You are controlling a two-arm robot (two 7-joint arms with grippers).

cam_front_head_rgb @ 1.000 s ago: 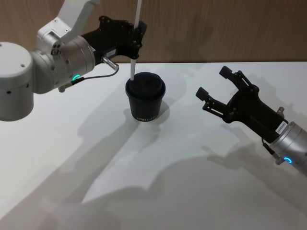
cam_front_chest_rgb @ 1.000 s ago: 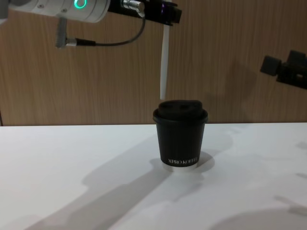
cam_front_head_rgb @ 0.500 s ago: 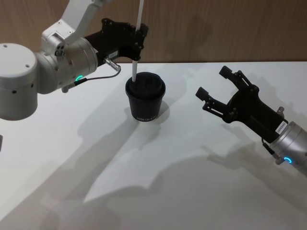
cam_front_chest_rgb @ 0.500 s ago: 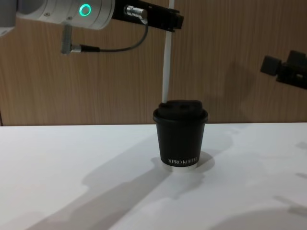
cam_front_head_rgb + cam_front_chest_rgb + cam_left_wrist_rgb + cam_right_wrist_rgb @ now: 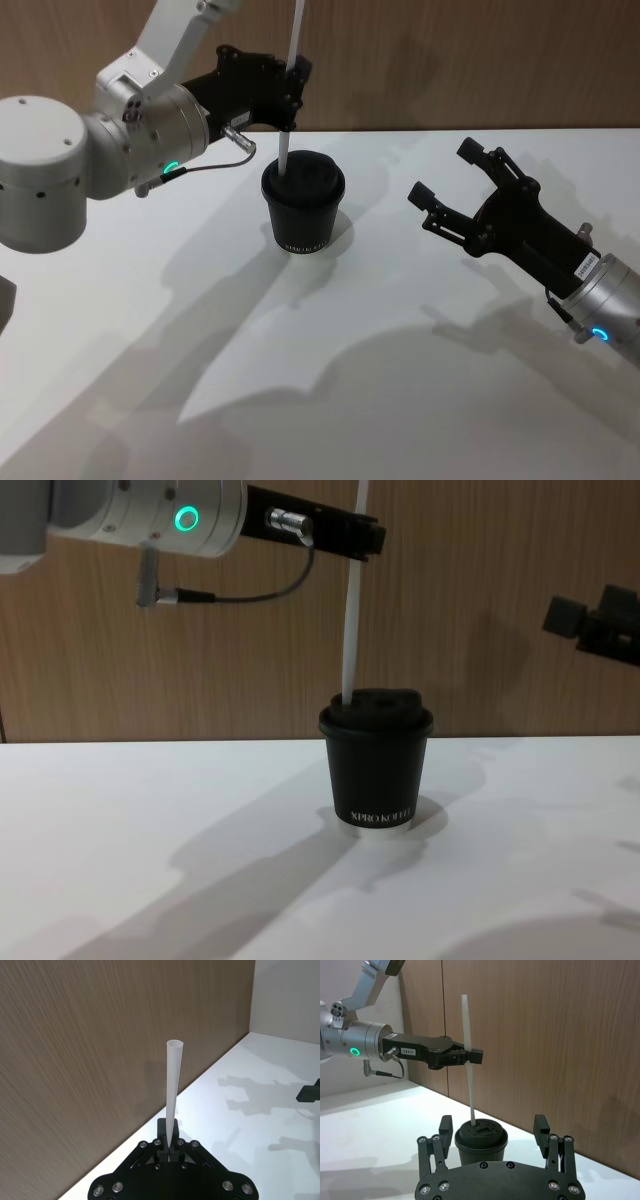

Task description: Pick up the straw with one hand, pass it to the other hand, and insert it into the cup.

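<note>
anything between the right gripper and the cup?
Nothing. In the head view only bare white table lies between the open right gripper and the cup; the left gripper holds the straw at the lid.

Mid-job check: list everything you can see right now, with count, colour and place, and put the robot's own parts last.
straw: one, white, upright over the cup, lower end at the lid, held partway up.
cup: one, black with domed lid and white lettering, standing mid-table.
table: one, white, under everything.
wall: brown wood panelling behind the table.
left end effector: one, black with silver wrist and green ring, above and behind the cup, shut on the straw.
right end effector: one, black, open, above the table to the cup's right, holding nothing.
</note>
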